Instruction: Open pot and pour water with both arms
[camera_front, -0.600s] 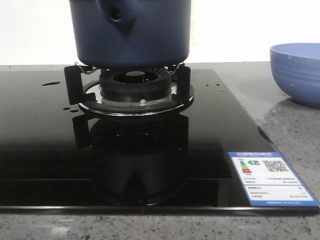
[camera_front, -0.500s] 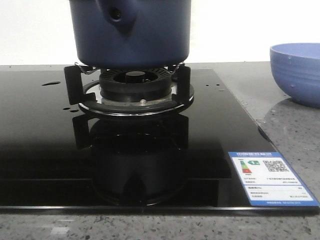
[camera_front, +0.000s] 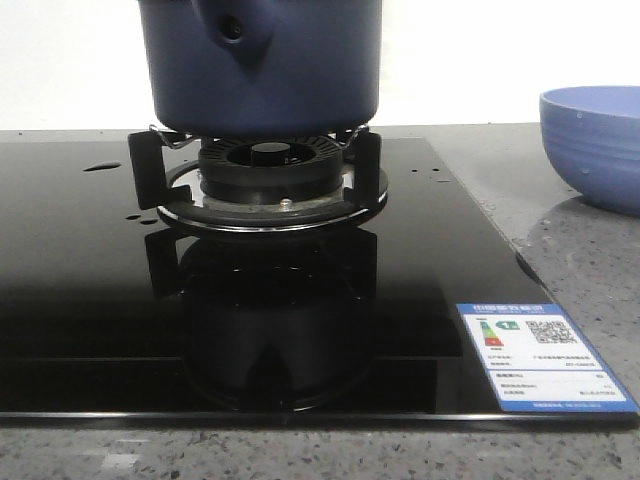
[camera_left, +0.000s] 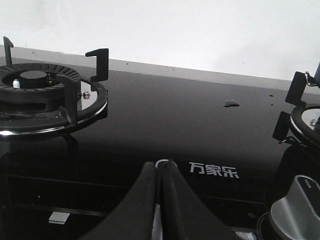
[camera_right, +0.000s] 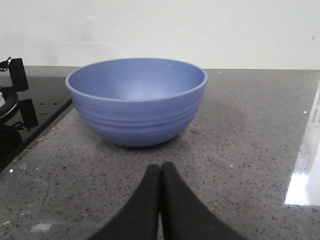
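The dark navy pot (camera_front: 262, 70) stands on the burner's black supports (camera_front: 145, 165) at the top centre of the front view; its handle stub with a round hole (camera_front: 232, 28) faces the camera, and its top and lid are cut off. Small water droplets (camera_front: 102, 166) lie on the black glass hob, one also in the left wrist view (camera_left: 230, 104). My left gripper (camera_left: 161, 167) is shut and empty, low over the hob between two burners. My right gripper (camera_right: 160, 169) is shut and empty over the granite counter, in front of the light blue bowl (camera_right: 136, 100). Neither gripper shows in the front view.
The light blue ribbed bowl (camera_front: 592, 145) stands on the grey counter to the right of the hob. A second burner with black supports (camera_left: 35, 95) is on the hob's left. A silver knob (camera_left: 297, 210) and an energy label (camera_front: 535, 355) sit near the hob's front edge.
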